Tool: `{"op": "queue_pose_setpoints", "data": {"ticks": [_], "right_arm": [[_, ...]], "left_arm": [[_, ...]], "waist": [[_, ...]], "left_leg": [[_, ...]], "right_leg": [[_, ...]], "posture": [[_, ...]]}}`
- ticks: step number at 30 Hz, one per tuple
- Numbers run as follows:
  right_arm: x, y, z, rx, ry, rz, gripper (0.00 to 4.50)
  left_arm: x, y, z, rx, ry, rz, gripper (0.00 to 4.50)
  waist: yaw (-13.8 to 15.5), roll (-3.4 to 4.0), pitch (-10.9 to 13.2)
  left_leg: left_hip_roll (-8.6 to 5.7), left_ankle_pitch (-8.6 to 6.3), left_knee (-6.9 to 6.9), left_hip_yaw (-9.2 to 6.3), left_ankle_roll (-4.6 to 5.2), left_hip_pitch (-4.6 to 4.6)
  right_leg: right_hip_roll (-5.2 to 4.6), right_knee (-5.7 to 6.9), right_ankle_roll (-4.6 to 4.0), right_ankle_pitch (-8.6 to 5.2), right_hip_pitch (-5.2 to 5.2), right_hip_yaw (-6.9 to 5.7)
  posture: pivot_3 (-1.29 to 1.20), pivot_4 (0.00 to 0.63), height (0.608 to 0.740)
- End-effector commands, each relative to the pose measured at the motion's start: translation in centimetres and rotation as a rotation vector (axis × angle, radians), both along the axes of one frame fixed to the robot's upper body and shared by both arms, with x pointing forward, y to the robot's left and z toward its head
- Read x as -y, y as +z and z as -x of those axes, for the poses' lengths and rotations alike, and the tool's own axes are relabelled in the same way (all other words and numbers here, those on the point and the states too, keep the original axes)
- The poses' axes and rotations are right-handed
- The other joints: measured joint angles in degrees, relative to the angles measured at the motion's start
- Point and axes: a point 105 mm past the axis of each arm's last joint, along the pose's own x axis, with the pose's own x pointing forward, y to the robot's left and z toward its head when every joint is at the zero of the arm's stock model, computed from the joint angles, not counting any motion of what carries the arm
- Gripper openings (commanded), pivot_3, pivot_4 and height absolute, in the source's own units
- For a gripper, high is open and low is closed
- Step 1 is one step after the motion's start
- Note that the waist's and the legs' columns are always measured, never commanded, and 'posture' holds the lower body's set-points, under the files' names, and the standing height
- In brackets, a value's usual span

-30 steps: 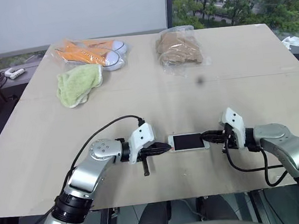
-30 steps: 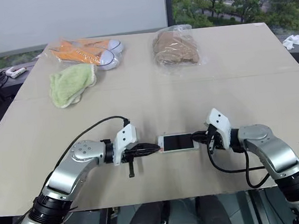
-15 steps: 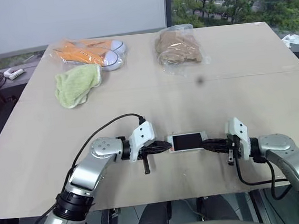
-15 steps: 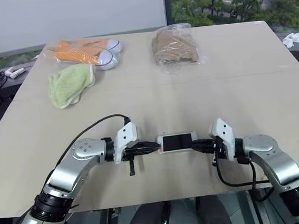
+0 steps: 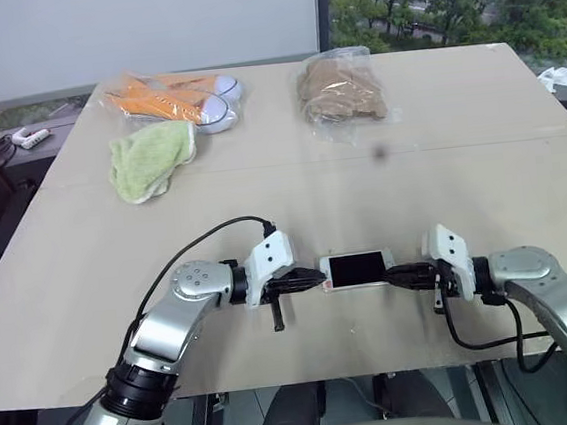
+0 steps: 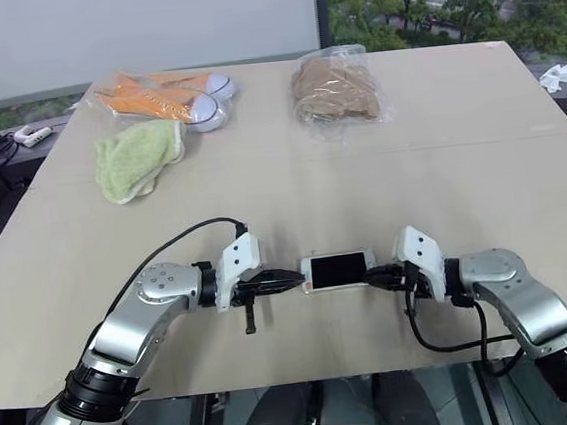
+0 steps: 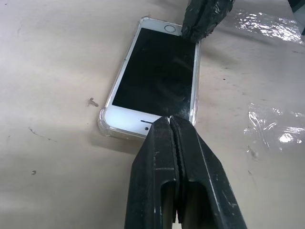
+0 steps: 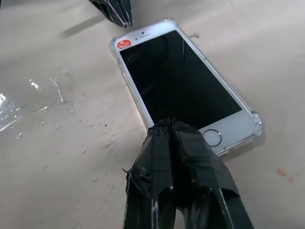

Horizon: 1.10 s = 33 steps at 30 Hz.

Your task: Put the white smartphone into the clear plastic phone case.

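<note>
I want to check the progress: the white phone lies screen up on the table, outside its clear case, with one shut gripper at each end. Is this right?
Not quite. The phone already sits inside the clear case: both wrist views show the transparent rim and corner bumpers around it. The rest holds: it lies screen up on the table, the left gripper and right gripper at its ends, jaws shut.

White smartphone (image 7: 155,78) lies screen-up inside clear plastic phone case (image 7: 106,128) on tan table (image 7: 52,71); left gripper (image 7: 170,125), fingers pressed together, tip at near edge; right gripper (image 7: 198,28) at far end.
</note>
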Motion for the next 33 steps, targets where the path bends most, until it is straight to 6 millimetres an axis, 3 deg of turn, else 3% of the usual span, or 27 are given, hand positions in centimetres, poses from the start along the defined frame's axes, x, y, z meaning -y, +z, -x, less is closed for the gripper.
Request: {"op": "queue_pose_setpoints", "data": {"ticks": [1, 6, 12, 14, 15, 19, 22, 24, 27, 33], "right_arm": [[1.3, -2.8, 0.8, -0.127, -0.064, 0.055, 0.04], [-0.1, 0.6, -0.2, -0.020, -0.062, -0.145, 0.04], [0.5, 3.8, -0.9, 0.035, -0.108, -0.304, 0.04], [1.4, 4.2, -0.9, 0.043, -0.133, -0.306, 0.60], [1.9, 4.2, -0.9, 0.050, -0.145, -0.292, 0.82], [4.1, 4.2, -0.6, 0.073, -0.195, -0.246, 2.62], [6.2, 4.1, -0.1, 0.082, -0.221, -0.204, 4.38], [7.2, 4.2, 0.2, 0.084, -0.232, -0.188, 4.50], [9.2, 4.2, 0.7, 0.081, -0.238, -0.139, 4.50], [11.6, 3.3, 2.0, 0.043, -0.214, -0.016, 4.50]], "left_arm": [[0.2, 0.6, 0.2, 0.030, -0.021, 0.009, 0.00], [0.1, 1.1, 0.1, 0.041, -0.017, 0.022, 0.00], [-0.1, 3.9, -0.5, 0.069, 0.048, 0.185, 0.00], [-0.9, 4.9, -0.2, 0.037, 0.075, 0.254, 0.00], [-1.4, 5.0, -0.1, 0.036, 0.097, 0.257, 0.52], [-4.0, 4.0, 0.1, 0.023, 0.172, 0.203, 2.06], [-6.5, 3.6, 0.2, 0.025, 0.234, 0.166, 3.70], [-8.4, 3.3, -0.3, 0.058, 0.285, 0.128, 4.43], [-10.9, 2.9, -0.7, 0.105, 0.324, 0.031, 4.47], [-12.2, 2.3, 0.3, 0.107, 0.270, -0.074, 4.47]], "waist": [[0.0, -0.03, 0.0], [-0.1, 0.03, 0.0], [-0.2, 0.24, 0.3], [-0.2, 0.25, 0.3], [-0.3, 0.26, 0.3], [-0.2, 0.26, 0.3], [-0.2, 0.29, 0.3], [-0.1, 0.29, 0.3], [-0.1, 0.30, 0.4], [-0.1, 0.31, 0.4]], "left_leg": [[0.00, 0.00, 0.00, -0.01, 0.00, 0.00], [0.01, -0.01, -0.01, -0.02, 0.01, -0.01], [0.01, 0.00, -0.01, 0.01, 0.00, -0.11], [0.01, 0.01, -0.02, 0.00, -0.03, -0.15], [0.01, 0.02, -0.02, 0.00, -0.04, -0.18], [0.01, 0.05, -0.10, 0.05, -0.10, -0.24], [0.01, 0.00, -0.17, 0.10, -0.01, -0.22], [0.01, 0.00, -0.17, 0.10, 0.00, -0.23], [0.01, 0.00, -0.19, 0.11, 0.00, -0.20], [0.02, -0.01, -0.31, 0.16, 0.02, -0.22]], "right_leg": [[0.00, -0.01, 0.00, 0.00, 0.01, -0.02], [0.00, -0.02, 0.00, 0.00, -0.01, -0.02], [0.00, 0.01, 0.00, 0.00, -0.13, 0.02], [0.00, 0.01, 0.00, 0.00, -0.19, 0.01], [0.00, 0.01, 0.00, 0.00, -0.24, 0.01], [0.00, -0.01, 0.00, 0.00, -0.34, 0.06], [0.00, -0.02, 0.00, 0.00, -0.35, 0.11], [0.00, -0.02, 0.00, 0.00, -0.35, 0.11], [-0.01, -0.02, -0.01, 0.00, -0.35, 0.11], [-0.04, -0.18, -0.01, 0.00, -0.35, 0.14]], "posture": [[0.00, 0.150, 0.740], [0.00, 0.150, 0.740], [0.00, 0.150, 0.740], [0.00, 0.150, 0.740], [0.00, 0.150, 0.740], [0.00, 0.150, 0.740], [0.00, 0.150, 0.740], [0.00, 0.150, 0.740], [0.00, 0.150, 0.740], [0.00, 0.150, 0.740]]}}
